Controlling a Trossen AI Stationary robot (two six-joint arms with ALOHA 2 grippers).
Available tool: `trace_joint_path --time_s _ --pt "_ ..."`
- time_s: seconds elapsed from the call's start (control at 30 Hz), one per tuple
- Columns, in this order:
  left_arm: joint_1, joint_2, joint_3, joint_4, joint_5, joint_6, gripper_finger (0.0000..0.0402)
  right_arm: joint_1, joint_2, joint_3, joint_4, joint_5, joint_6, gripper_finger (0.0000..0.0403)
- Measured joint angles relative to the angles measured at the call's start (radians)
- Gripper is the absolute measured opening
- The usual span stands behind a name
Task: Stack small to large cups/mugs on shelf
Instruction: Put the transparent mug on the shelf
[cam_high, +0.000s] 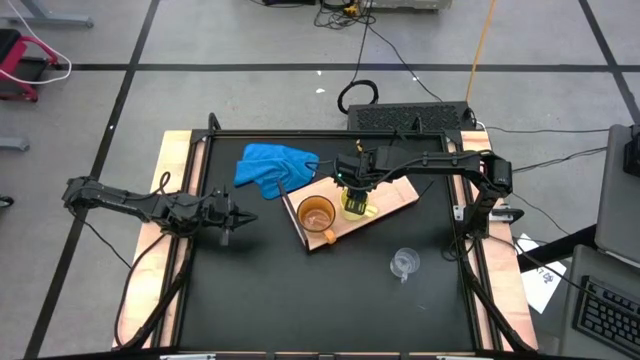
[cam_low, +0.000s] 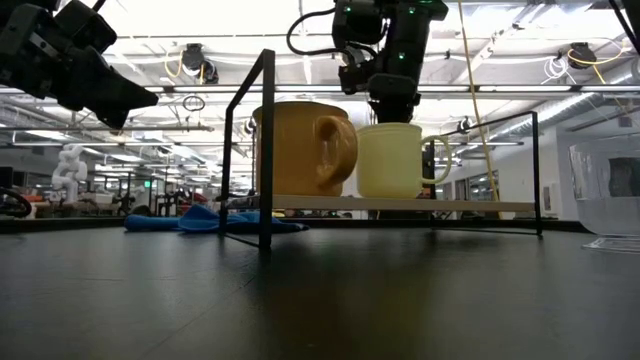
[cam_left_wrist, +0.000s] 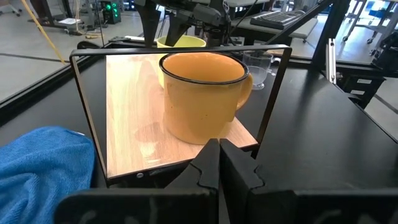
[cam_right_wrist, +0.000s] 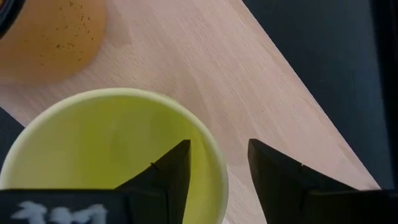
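Note:
The light-wood shelf (cam_high: 395, 192) lies in a black frame at the table's far middle. The orange-brown mug (cam_high: 316, 215) and the yellow mug (cam_high: 358, 207) stand side by side on their bases on the shelf, as the low view shows (cam_low: 295, 148) (cam_low: 395, 160). The clear plastic cup (cam_high: 404, 263) stands on the black table, nearer and to the right. My right gripper (cam_right_wrist: 219, 168) is open and points down over the yellow mug, one finger inside its rim (cam_right_wrist: 211, 155) and one outside, a gap showing. My left gripper (cam_left_wrist: 219, 152) is shut and empty, above the table left of the shelf.
A crumpled blue cloth (cam_high: 275, 165) lies at the shelf's far left corner. The black metal frame (cam_low: 265, 150) stands upright around the shelf. Bare black table top lies in front of the shelf and around the clear cup.

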Motion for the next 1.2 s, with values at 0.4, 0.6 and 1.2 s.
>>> trace_joint_path --time_s 0.4,0.6,1.2 --pt "0.000 0.000 0.000 0.000 0.000 0.006 0.0015 0.000 -0.039 0.002 -0.001 -0.056 -0.022 0.0153" --pt "0.000 0.000 0.000 0.002 0.000 0.006 0.0015 0.000 -0.131 0.002 0.018 -0.056 -0.014 0.0153" --pt "0.000 0.000 0.000 0.001 0.000 0.003 0.0015 0.003 -0.375 0.002 -0.184 -0.104 -0.001 0.0011"
